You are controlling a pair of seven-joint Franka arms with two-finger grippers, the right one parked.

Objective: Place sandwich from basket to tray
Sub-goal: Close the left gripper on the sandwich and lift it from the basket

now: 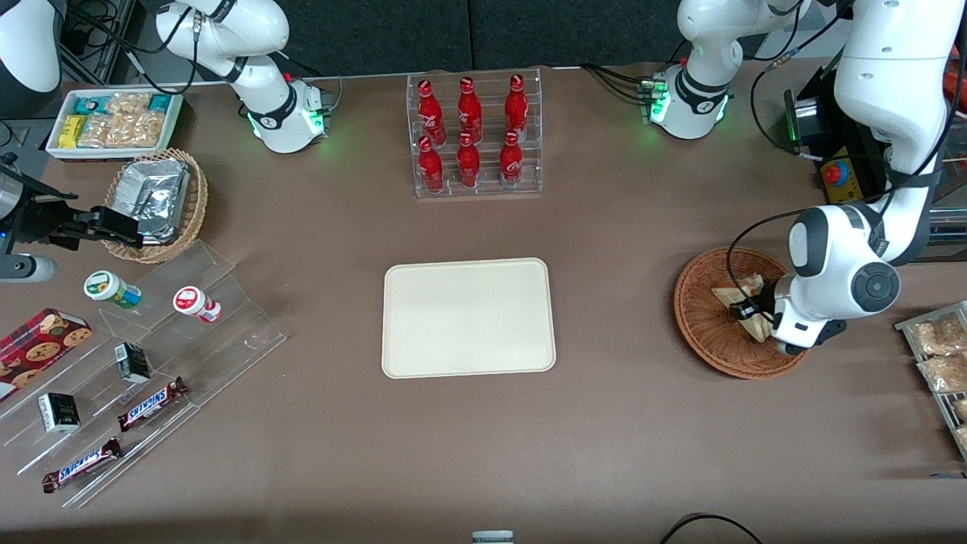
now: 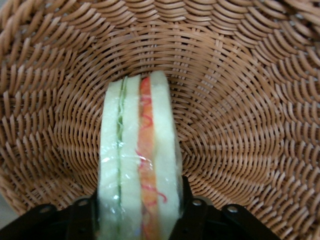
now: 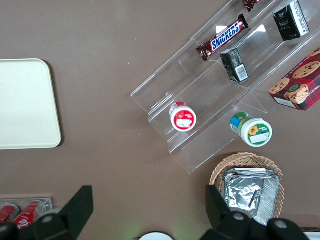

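Note:
The sandwich [image 1: 734, 293] is a pale wedge in clear wrap, lying in the reddish-brown wicker basket [image 1: 702, 332] toward the working arm's end of the table. My gripper [image 1: 755, 311] reaches down into the basket over it. In the left wrist view the sandwich [image 2: 137, 160] stands on edge with its green and orange filling lines showing. The black fingers [image 2: 192, 210] of the gripper [image 2: 137, 210] press against both bread faces, shut on it. Basket weave [image 2: 240, 100] surrounds it. The cream tray [image 1: 468, 317] lies bare at the table's middle.
A clear rack of red bottles [image 1: 476, 136] stands farther from the front camera than the tray. Snack packets [image 1: 940, 355] lie beside the basket at the table's end. Toward the parked arm's end are a tan basket of foil packets [image 1: 155, 200] and an acrylic stand [image 1: 151, 363] with candy bars.

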